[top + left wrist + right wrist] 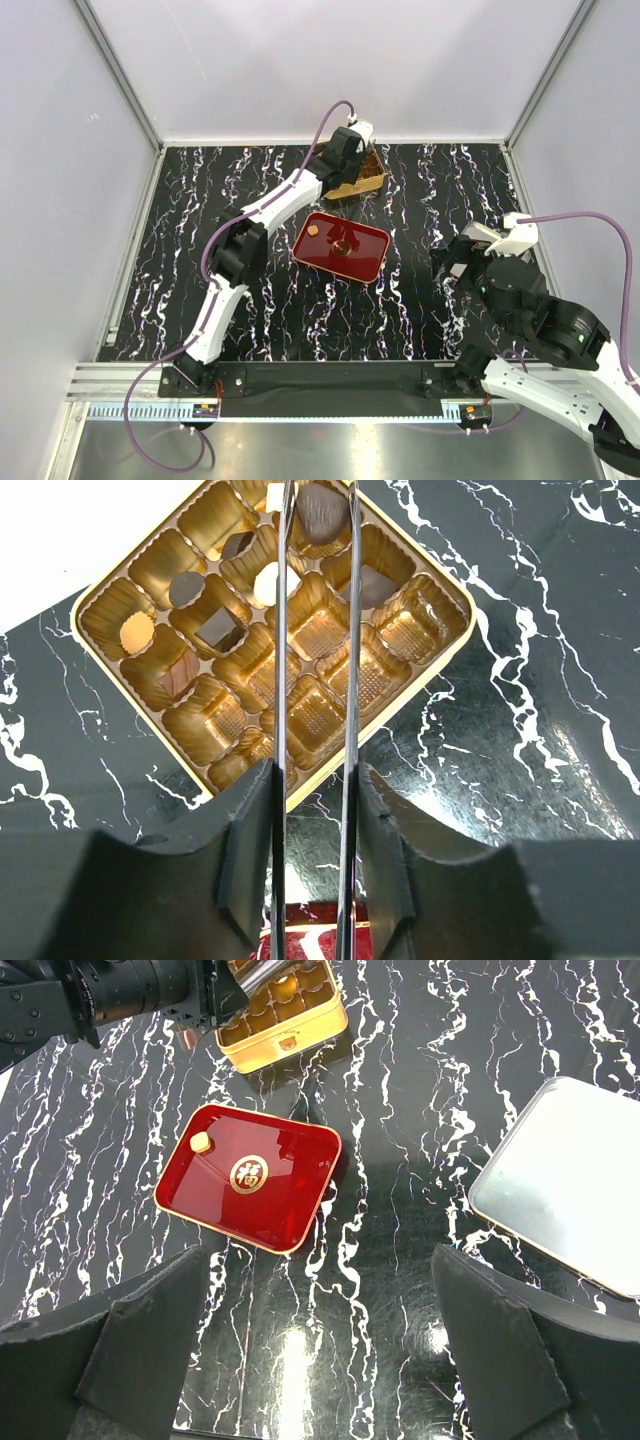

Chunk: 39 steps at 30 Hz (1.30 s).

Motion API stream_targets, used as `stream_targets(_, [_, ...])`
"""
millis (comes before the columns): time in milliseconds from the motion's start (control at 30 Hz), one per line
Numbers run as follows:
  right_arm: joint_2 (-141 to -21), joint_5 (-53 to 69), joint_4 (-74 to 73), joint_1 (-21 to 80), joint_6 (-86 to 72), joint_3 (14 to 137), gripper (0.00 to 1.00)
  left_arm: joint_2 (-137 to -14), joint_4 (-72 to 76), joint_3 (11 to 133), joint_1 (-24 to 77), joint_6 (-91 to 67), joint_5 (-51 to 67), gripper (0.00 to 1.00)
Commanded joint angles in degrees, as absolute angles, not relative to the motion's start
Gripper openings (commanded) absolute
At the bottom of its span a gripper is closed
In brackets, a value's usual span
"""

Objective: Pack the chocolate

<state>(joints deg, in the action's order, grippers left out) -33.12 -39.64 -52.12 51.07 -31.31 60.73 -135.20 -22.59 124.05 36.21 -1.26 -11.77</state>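
Note:
My left gripper (315, 780) (352, 152) hangs over the gold tin (318, 630) (372, 180), partly open around thin metal tweezers (281, 680). The tweezer tips flank a dark chocolate (322, 512) at a far cell. Whether they still touch it I cannot tell. Several other chocolates lie in cells, among them a cream round (136, 632) and a dark square (218, 630). One tan chocolate (200, 1142) (312, 230) rests on the red tray (290, 1200) (365, 250). My right gripper (320, 1360) (455, 265) is open and holds nothing, right of the tray.
A flat silver lid (570, 1190) lies on the black marbled table (260, 310) at the right, under my right arm. White walls and metal frame rails enclose the table on three sides.

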Motion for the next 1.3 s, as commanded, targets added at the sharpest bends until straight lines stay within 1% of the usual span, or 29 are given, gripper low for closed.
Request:
stream_targets(0, [-33.31, -42.01, -50.36, 51.50, -30.76, 60.82, 1.00, -135.26, -18.02, 127.27, 35.77, -0.35, -11.86, 0.41])
stream_targets(167, [-33.31, -41.84, -50.27, 51.42, -30.94, 60.82, 1.00, -134.56, -18.10, 127.18, 35.77, 0.97, -12.48, 0.43])
stream_targets(333, [-33.49, -41.66, -50.36, 51.50, -30.94, 60.91, 1.00, -131.40, -19.94, 127.26, 35.95, 0.79, -11.87, 0.43])
stream_targets(467, [-33.57, -41.66, -50.45, 51.50, -30.94, 61.26, 1.00, -124.47, -22.32, 124.82, 37.00, 1.32, -12.04, 0.43])
stream_targets(500, [-33.49, -41.66, -50.36, 51.50, -30.85, 61.35, 1.00, -120.89, -23.11, 124.11, 37.26, 1.32, -12.74, 0.43])
stream_targets(567, [-33.49, -41.57, -50.54, 51.50, -30.59, 61.52, 1.00, -117.18, -26.53, 122.09, 37.88, 0.18, -13.62, 0.43])
stream_targets(667, [-33.40, -41.40, -50.71, 51.59, -30.15, 61.44, 1.00, -109.01, -32.51, 115.95, 37.88, -5.70, -12.31, 0.43])
stream_targets(767, [-32.96, -40.78, -50.63, 51.50, -30.15, 61.35, 1.00, -101.62, -37.34, 106.73, 38.23, -9.75, -10.28, 0.41])
stream_targets(833, [-32.52, -39.82, -50.62, 51.50, -30.41, 61.35, 1.00, -98.37, -40.58, 99.98, 38.76, -11.34, -10.63, 0.41])
stream_targets(967, [-31.73, -38.76, -50.71, 51.50, -30.76, 61.35, 1.00, -91.52, -45.35, 91.34, 40.51, -13.71, -14.41, 0.40])
stream_targets(1033, [-31.64, -38.67, -51.06, 51.50, -30.76, 61.52, 1.00, -89.57, -45.70, 85.73, 41.57, -15.11, -15.64, 0.40])
stream_targets(1167, [-31.73, -38.67, -51.77, 51.50, -31.29, 61.79, 1.00, -86.05, -44.48, 78.77, 42.45, -16.17, -17.40, 0.40])
stream_targets(1267, [-31.82, -38.23, -51.77, 51.50, -31.73, 61.79, 1.00, -86.22, -44.91, 78.05, 42.71, -15.82, -19.06, 0.40])
